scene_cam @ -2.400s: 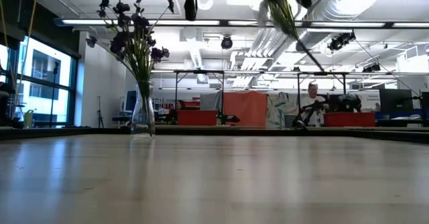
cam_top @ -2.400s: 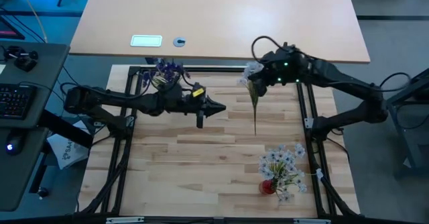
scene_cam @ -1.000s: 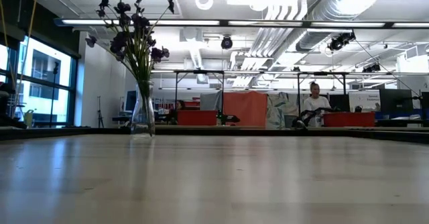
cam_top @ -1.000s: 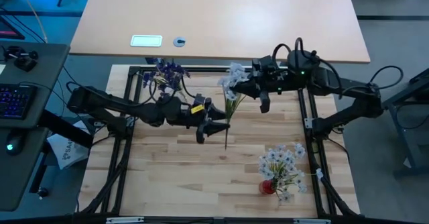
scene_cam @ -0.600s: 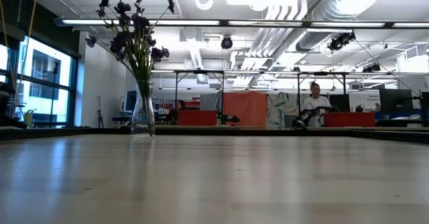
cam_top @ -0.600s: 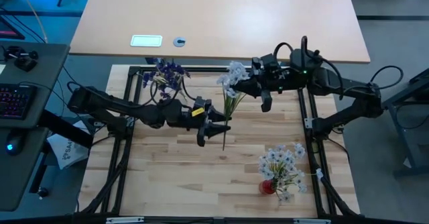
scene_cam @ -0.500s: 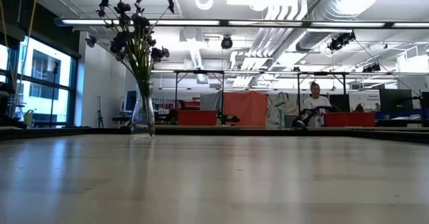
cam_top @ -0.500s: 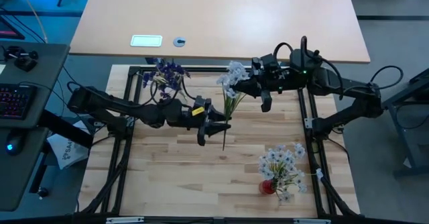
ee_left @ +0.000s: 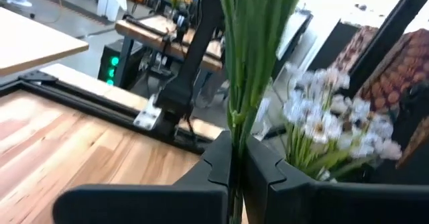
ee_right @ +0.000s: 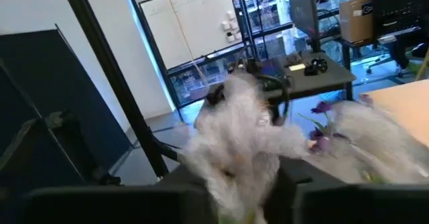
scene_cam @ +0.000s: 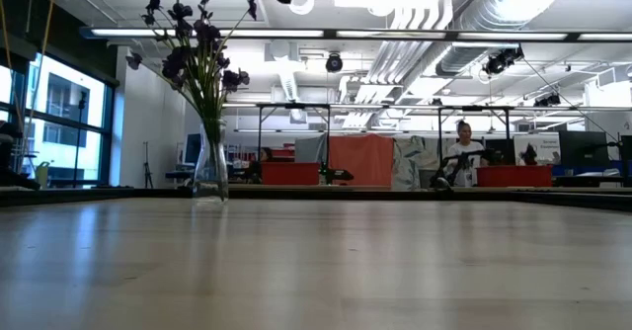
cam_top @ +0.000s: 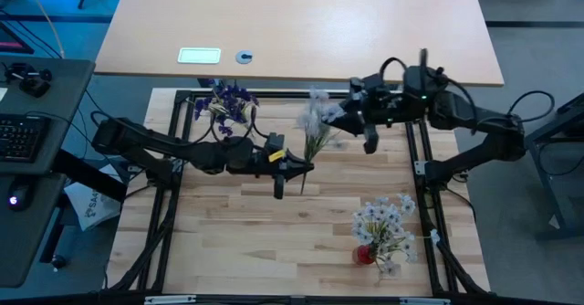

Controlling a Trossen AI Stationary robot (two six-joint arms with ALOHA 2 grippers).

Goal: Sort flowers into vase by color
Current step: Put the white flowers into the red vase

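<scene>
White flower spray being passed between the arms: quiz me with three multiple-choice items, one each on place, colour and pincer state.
1. Where is the vase with white flowers?
A. Near right of the table
B. Far left corner
C. On the tan desk

2. What colour are the blooms in the clear vase?
A. Yellow
B. Purple
C. Red

3. How does the left pincer stand on the white flower spray?
A. Wide open, away from it
B. Out of sight
C. Shut on its green stem

Answers:
1 A: the high view shows it close to the right arm's side, near edge.
2 B: dark purple blooms top its stems in the low view.
3 C: the left wrist view shows both fingers pressed on the stem.
</scene>
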